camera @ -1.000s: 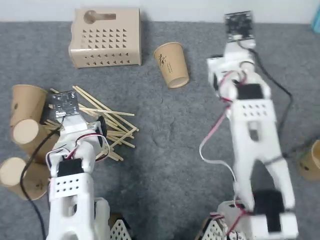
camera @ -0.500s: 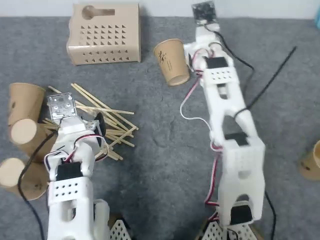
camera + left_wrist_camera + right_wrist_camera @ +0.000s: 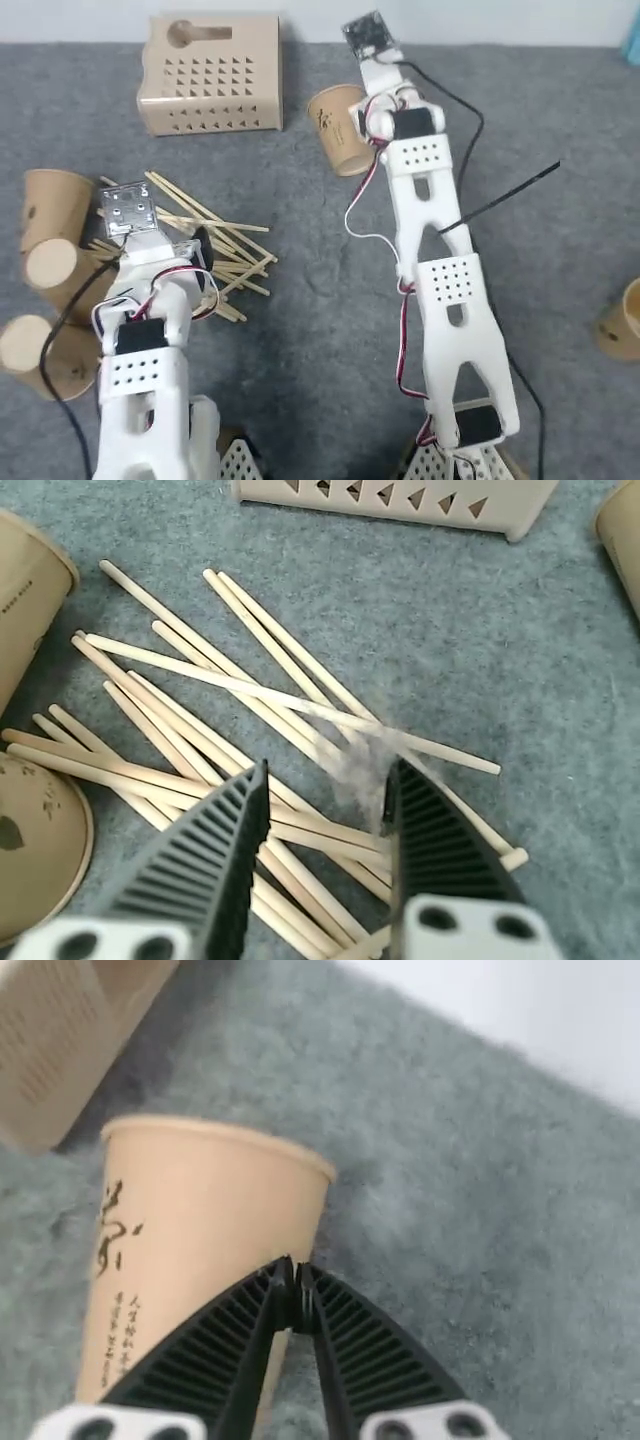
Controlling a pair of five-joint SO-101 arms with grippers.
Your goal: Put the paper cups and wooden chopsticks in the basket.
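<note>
Paper cup point(image 3: 342, 128) lies on its side just beside the basket point(image 3: 210, 75), with the right gripper point(image 3: 295, 1272) at the cup's side, fingers pressed together on nothing. Wooden chopsticks point(image 3: 230, 710) are piled near the basket, with the left gripper point(image 3: 328, 775) over them, fingers partly open.

The high view looks down from far above the grey surface point(image 3: 300, 330) and takes in the whole scene; the left wrist view sits close over the chopsticks point(image 3: 230, 685), looking down past its end effector point(image 3: 328, 780); the right wrist view sits very close to one paper cup point(image 3: 200, 1230); the high view shares both spots.
</note>
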